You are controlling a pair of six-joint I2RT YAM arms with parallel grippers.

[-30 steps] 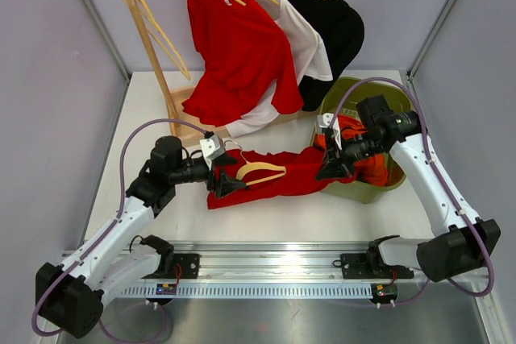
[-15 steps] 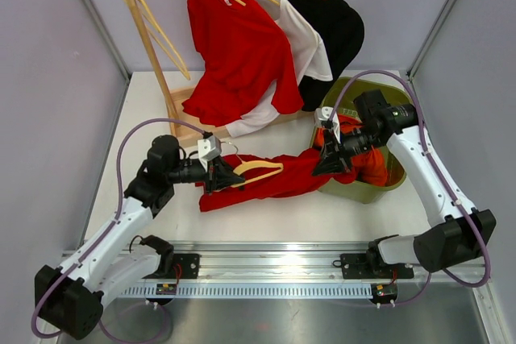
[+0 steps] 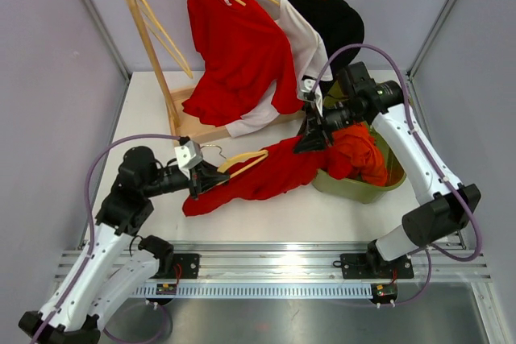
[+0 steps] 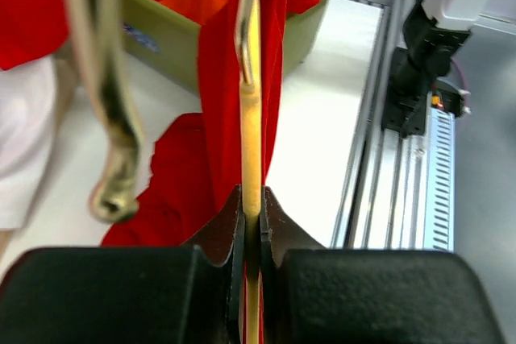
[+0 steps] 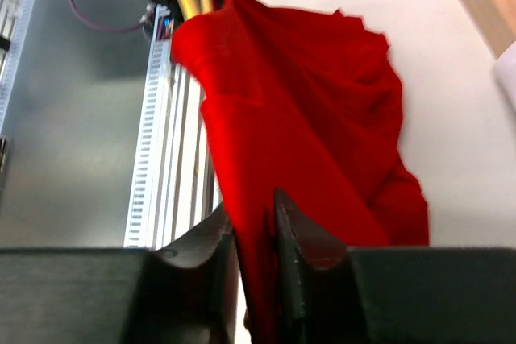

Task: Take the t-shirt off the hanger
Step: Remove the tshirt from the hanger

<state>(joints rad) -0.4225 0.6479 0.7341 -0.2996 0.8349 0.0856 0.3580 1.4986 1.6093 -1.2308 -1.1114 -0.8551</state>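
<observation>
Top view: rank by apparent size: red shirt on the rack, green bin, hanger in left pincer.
1. red shirt on the rack
2. green bin, partly hidden by the right arm
3. hanger in the left pincer, clearly smallest

The left gripper (image 3: 203,180) has closed on the hanger (image 3: 242,162) and drawn it toward the left edge of the tabletop (image 3: 282,217). The right gripper (image 3: 305,142) has raised its end of the t-shirt (image 3: 270,173) toward the far edge.

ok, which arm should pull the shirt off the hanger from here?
Right. The right fingers pinch the red t-shirt, raised near the green bin, so they can likely draw the fabric away. The left fingers clamp the wooden hanger, best kept as the anchor.
</observation>
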